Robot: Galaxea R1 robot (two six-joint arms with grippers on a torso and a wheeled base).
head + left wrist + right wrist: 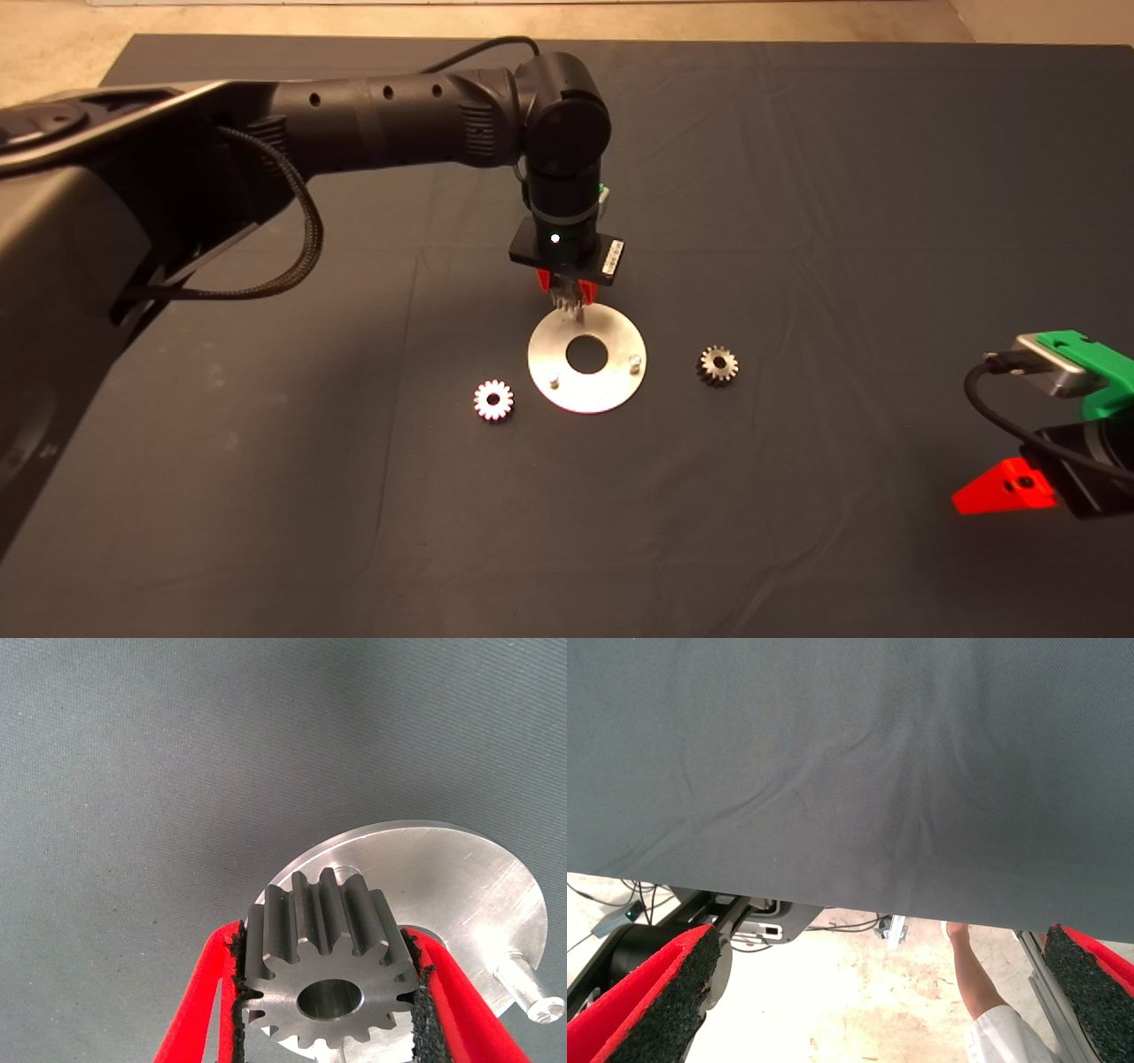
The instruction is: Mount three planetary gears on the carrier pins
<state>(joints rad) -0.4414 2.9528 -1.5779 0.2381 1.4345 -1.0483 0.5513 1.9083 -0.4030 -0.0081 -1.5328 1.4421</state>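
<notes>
The shiny round carrier disc (588,390) with a large centre hole lies mid-mat. Two of its upright pins show, one at the front left (554,382) and one at the right (634,361). My left gripper (567,297) hangs over the disc's far edge, shut on a silvery planetary gear (326,970) held just above the disc (461,895). A pin (532,990) stands to one side of it. A second gear (493,400) lies on the mat left of the disc, a third gear (718,364) right of it. My right gripper (1005,489) is parked at the lower right, open.
The dark mat (797,177) is creased. The left arm (372,111) reaches in from the left over its far half. Past the mat's edge the right wrist view shows the floor, cables and a person's leg (976,979).
</notes>
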